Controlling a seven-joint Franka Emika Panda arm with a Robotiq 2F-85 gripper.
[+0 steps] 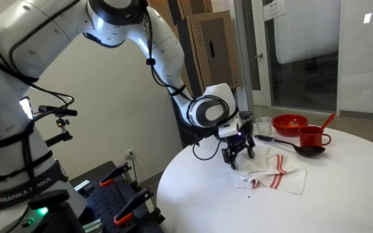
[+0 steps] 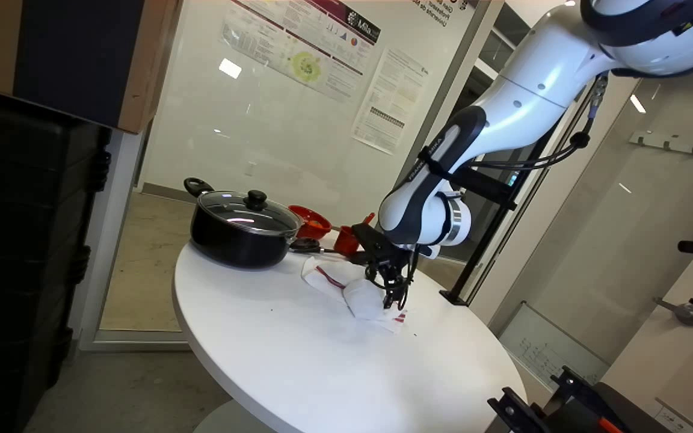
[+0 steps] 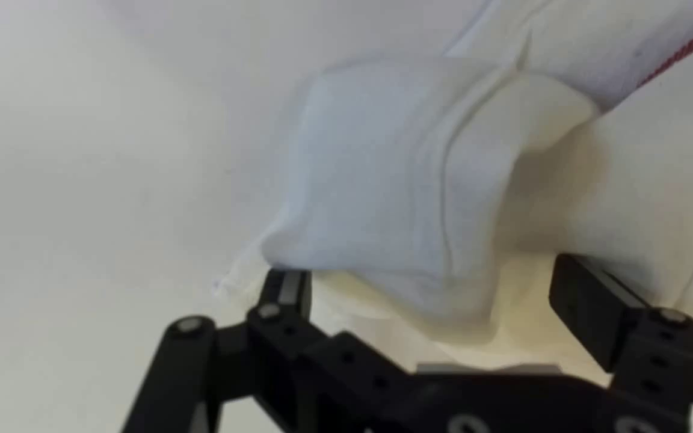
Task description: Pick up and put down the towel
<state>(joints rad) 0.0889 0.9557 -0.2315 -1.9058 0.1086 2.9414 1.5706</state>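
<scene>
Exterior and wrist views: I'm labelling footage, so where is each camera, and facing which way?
Exterior view: near the base, facing across the table to a glass wall; arm and gripper show.
Exterior view: beside the table, facing posters; forearm and gripper show.
Wrist view: on the wrist, facing down at the towel; only the gripper shows.
Both exterior views share table, towel, mug, gripper.

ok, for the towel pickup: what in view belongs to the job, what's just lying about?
Job:
white cloth towel with red stripes
black fingers, apart, towel fold between them
round white table beneath

Lying about:
black pot with glass lid
long-handled black spoon
red mug with red utensil in it
round red bowl
translucent cup
brown cardboard boxes
</scene>
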